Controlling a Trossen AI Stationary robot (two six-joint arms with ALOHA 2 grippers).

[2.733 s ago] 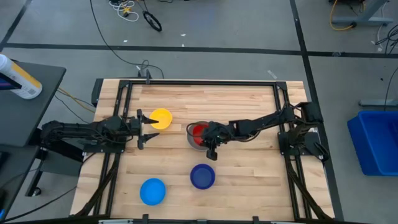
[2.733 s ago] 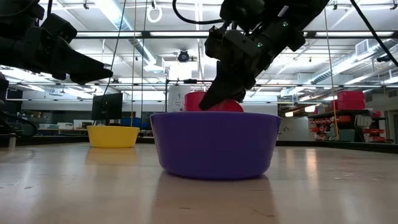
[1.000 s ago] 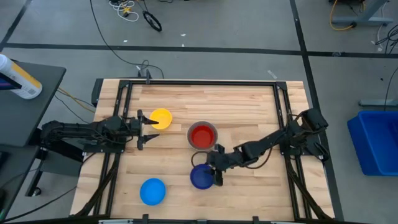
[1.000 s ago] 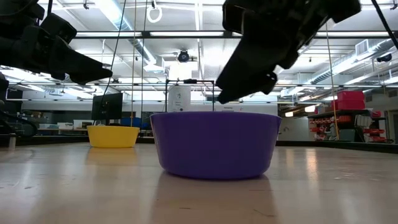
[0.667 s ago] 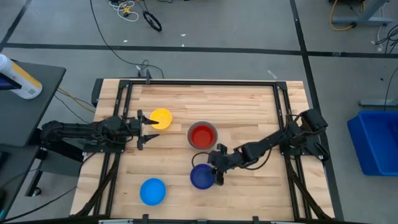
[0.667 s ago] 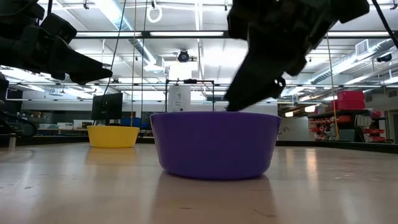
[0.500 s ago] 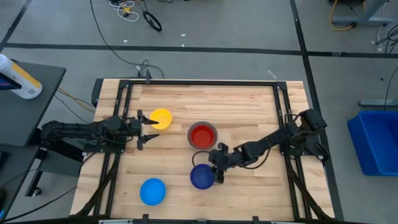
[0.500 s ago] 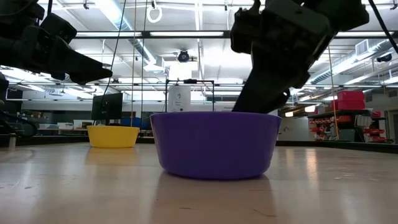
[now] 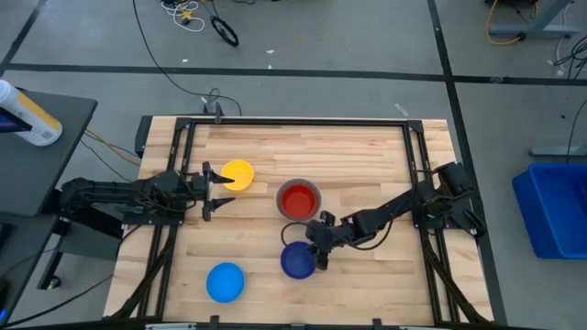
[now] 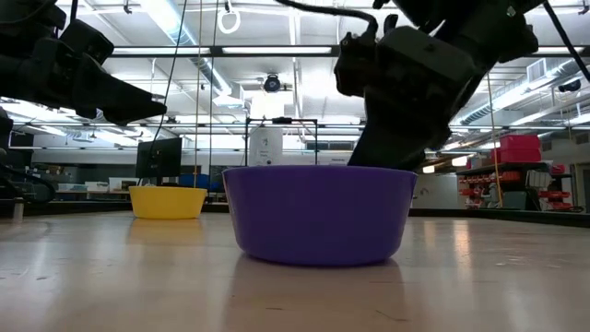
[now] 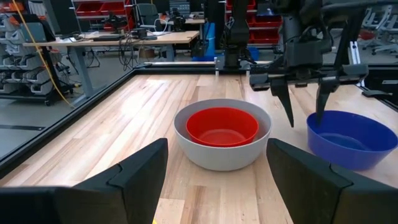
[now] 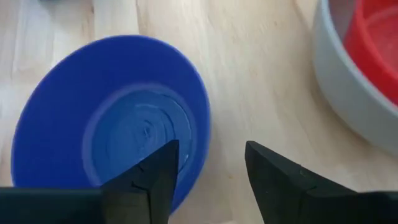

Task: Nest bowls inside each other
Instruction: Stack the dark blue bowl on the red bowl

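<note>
Red bowl (image 9: 299,199) seated inside grey bowl (image 9: 283,209) near table centre: first nesting done, stack serving as the receiving base. Placed centrally, probably so that either arm can reach it.

Dark blue bowl (image 9: 298,261) upright on the table (image 9: 367,147), just beside the stack on the near side, apart from it. Right gripper (image 9: 320,249) positioned over the rim nearest the stack, fingers spread and straddling the wall: one finger over the bowl's interior, the other outside it. Nothing clamped yet; no lift visible. Straddling arrangement chosen, in all likelihood, because a thin rim gives the only usable pinch surface on a smooth round bowl. In the low view, right gripper (image 10: 406,83) descending behind the bowl's far rim; contact with the wall cannot be confirmed.

Yellow bowl (image 9: 238,174) upright toward the left side, well apart from the stack. Left gripper (image 9: 216,190) hovering just beside it, fingers wide apart, holding nothing; waiting position, presumably kept clear of the working zone while remaining close to its own next bowl.

Light blue bowl (image 9: 225,281) upright near the front edge, left of the dark blue bowl, untouched.

Judged status: one of four nestings complete. Step in hand: pinch on the dark blue rim. Risk: tilting or slipping under a one-sided rim grip.
</note>
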